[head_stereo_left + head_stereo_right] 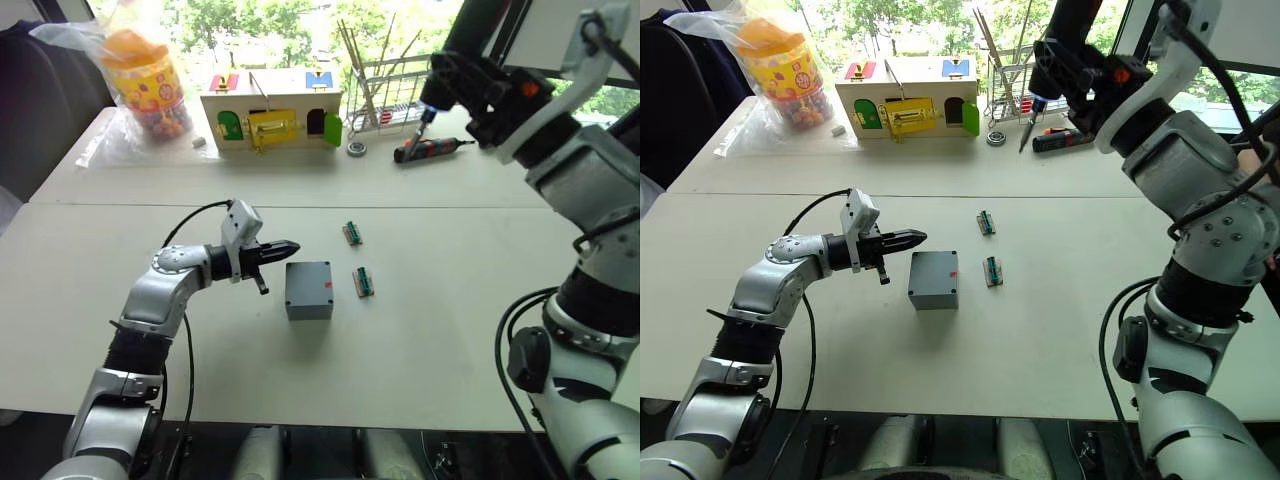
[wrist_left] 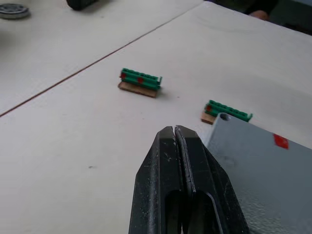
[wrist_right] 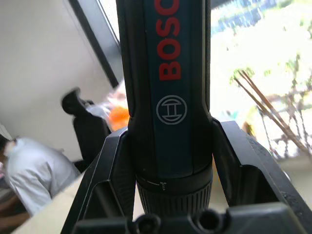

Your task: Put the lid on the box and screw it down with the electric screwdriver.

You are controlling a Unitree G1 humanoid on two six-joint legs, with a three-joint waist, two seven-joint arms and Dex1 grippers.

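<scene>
The table point(image 1: 420, 340) carries the box point(image 1: 309, 290) near its middle, flat top up; whether the lid is already seated on it cannot be told, and no separate lid is made out. The right gripper point(image 1: 1072, 62) is held high over the far part of the table, its fingers clamped on the body of the electric screwdriver point(image 1: 1052, 50), whose thin bit points down and hangs well apart from the box. The left gripper point(image 1: 283, 247) is held just beside the box's upper left corner, fingers pressed together with nothing between them; in the left wrist view the fingertips point(image 2: 174, 141) sit next to the box edge, contact not discernible.

Risks, as judged:
- A long descent of the driver from its raised position is needed; a small tilt in the grip would be enough for the bit to miss a screw hole and skid over the grey top.
- The box is not pinned. Under the driver's torque or push it could be turned or slid, since it is only flanked by the closed left fingers.
- Two small green terminal blocks point(image 1: 363, 282) point(image 1: 352, 234) lie just right of the box and could be knocked by the descending arm.
- The red-and-black screwdriver point(image 1: 428, 150) lies below the raised driver and could be struck.
</scene>
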